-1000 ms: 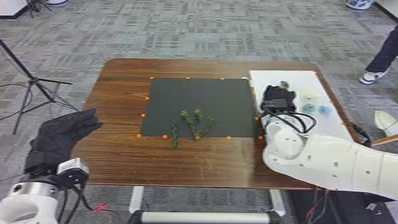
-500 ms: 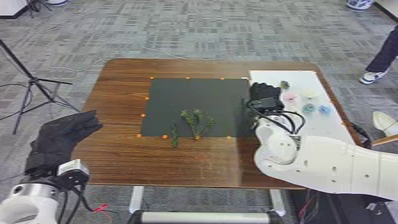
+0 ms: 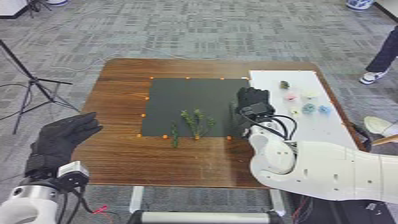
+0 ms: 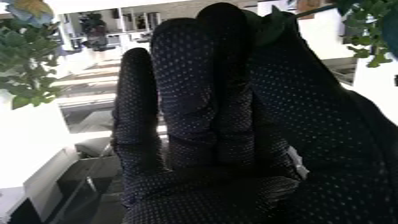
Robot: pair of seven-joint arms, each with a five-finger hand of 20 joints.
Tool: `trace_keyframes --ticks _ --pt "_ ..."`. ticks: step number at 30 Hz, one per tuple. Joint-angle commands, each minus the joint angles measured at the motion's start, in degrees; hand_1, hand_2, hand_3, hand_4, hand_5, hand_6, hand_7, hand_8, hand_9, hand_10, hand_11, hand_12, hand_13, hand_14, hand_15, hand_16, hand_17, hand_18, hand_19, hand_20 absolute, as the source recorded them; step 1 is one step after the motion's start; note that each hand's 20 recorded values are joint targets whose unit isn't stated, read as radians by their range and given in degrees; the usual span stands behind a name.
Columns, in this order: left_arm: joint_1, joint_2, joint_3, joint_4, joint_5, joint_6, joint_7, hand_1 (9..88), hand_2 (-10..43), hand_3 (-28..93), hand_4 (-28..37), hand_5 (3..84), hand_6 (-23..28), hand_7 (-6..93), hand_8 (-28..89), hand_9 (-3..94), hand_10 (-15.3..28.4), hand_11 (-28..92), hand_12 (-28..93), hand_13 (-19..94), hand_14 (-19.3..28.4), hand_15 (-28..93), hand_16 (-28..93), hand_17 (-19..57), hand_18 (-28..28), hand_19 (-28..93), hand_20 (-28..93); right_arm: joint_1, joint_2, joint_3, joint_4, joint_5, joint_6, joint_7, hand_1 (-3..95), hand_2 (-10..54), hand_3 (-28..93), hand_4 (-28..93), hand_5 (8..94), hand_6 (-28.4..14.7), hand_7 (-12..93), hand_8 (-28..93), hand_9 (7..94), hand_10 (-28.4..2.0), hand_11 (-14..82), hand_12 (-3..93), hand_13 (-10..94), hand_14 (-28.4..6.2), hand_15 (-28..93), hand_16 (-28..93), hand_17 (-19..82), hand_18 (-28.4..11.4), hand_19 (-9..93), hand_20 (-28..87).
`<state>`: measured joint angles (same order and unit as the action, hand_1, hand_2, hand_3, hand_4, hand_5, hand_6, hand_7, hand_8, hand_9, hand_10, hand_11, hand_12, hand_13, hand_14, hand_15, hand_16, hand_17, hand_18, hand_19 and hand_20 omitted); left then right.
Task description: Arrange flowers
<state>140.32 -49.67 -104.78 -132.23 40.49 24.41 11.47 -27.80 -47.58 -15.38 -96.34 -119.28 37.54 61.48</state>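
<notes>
Two green sprigs [image 3: 197,124], on the black mat [image 3: 182,100]. At least four pale flower heads [image 3: 309,108], on the white board [image 3: 311,130]. One left hand [image 3: 64,134], barely spread, beside the surface [image 3: 124,160]. One right hand [image 3: 254,101], above the mat's edge; grip: cannot tell. Right wrist view adds leaves [image 4: 31,57] and one pale bloom [image 4: 31,11].

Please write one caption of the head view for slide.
Flower arranging: the robot's right hand at the right edge of a dark mat, green sprigs across its near edge.
</notes>
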Motion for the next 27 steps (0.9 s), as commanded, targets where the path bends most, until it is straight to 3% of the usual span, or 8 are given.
trace_keyframes --ticks 1,9,12,19,27 --pt "0.56 -0.34 -0.22 -0.5 -0.27 0.59 0.03 22.7 -0.5 89 -23.5 56.0 12.9 15.3 -11 46.3 20.1 33 11 34 23.5 52 -8 -5.5 17.9 43 13 -1.26 0.15 0.13 -1.32 -1.37 0.7 0.23 57.8 -9.5 76 -28 73.1 0.3 56 -11 84.0 -5.3 25.4 38.1 78 -0.2 52 30 30 -22.3 93 -10" --pt "1.41 -0.16 -0.47 -0.69 -0.56 0.91 0.55 22.7 -0.5 89 -23.5 56.0 12.9 15.3 -11 46.3 20.1 33 11 34 23.4 52 -8 -5.5 17.9 43 13 -2.79 0.24 0.44 -3.36 -2.24 0.83 0.29 57.5 -9.5 77 -28 73.2 0.3 55 -11 84.2 -5.2 25.4 38.1 78 -0.2 52 30 30 -22.4 93 -10" --pt "1.17 -0.53 -0.55 -0.71 -0.04 0.47 -0.21 22.7 -0.5 89 -23.5 56.0 12.9 15.4 -11 46.3 20.1 33 11 34 23.4 52 -8 -5.5 17.9 43 13 -3.2 0.21 0.49 -4.23 -2.69 1.02 0.37 57.4 -9.5 77 -28 73.3 0.3 55 -11 84.3 -5.2 25.4 38.2 78 -0.4 52 30 30 -22.5 93 -10" --pt "0.85 -0.34 -0.29 -0.59 -0.27 0.6 0.16 22.7 -0.4 89 -23.4 56.0 12.9 15.4 -11 46.3 20.1 33 11 34 23.4 52 -8 -5.5 17.9 43 13 -3.78 -1.29 1.06 -3.62 -3.06 1.15 0.58 57.3 -9.5 77 -28 73.3 0.4 55 -11 84.4 -5.3 25.3 38.2 78 -0.3 52 30 30 -22.6 93 -9" --pt "0.14 -0.88 -0.59 -0.42 0.4 -0.21 -1.05 22.7 -0.4 89 -23.4 56.0 12.9 15.3 -11 46.4 20.0 33 11 34 23.4 52 -8 -5.5 17.9 43 13 -6.69 -2.85 2.07 -1.79 -1.93 0.45 1.21 57.3 -9.5 77 -28 73.3 0.5 55 -11 84.5 -5.3 25.3 38.2 78 -0.5 52 30 30 -22.6 93 -9"
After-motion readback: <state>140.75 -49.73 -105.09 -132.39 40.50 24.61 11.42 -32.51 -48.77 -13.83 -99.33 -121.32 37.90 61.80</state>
